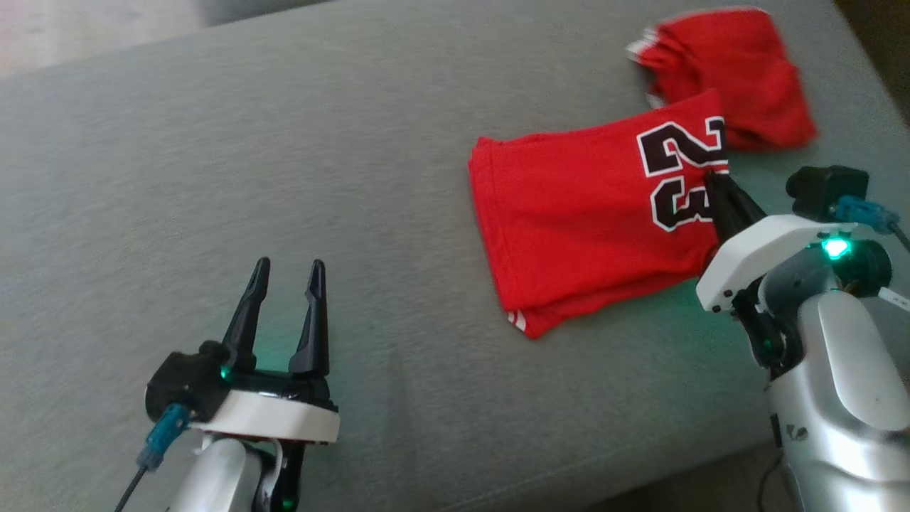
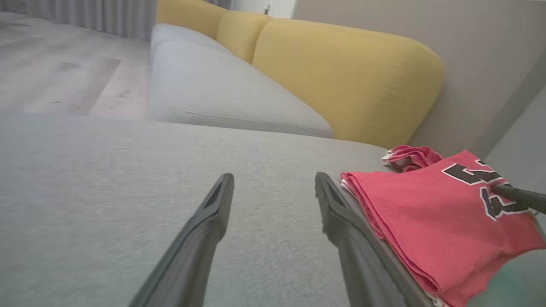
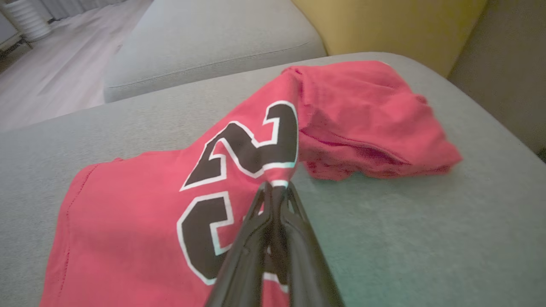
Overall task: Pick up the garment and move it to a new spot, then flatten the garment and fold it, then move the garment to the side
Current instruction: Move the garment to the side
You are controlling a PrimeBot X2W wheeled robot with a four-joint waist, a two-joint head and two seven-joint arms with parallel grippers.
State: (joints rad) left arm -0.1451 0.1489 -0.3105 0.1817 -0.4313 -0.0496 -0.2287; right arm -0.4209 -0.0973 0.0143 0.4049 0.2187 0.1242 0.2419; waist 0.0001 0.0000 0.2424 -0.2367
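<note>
Pinching the jersey [image 1: 569,213] at its edge beside the numerals [image 1: 679,174], the right gripper [image 1: 713,179] has its fingers pressed together on the cloth. The jersey lies on the cushion [image 1: 284,142], toward the robot's right, folded flat, with a separate bunched red garment beyond it. The left gripper [image 1: 290,267] hovers well apart from it, fingers spread, holding nothing. I'd judge this to be the moving-aside step: next, the whole folded jersey wants drawing to the right side. The right wrist view shows the cloth caught between the tips and the crumpled far lump. The left wrist view shows stacked layers along the jersey's side edge, plus a yellow backrest [image 2: 341,72] behind.
</note>
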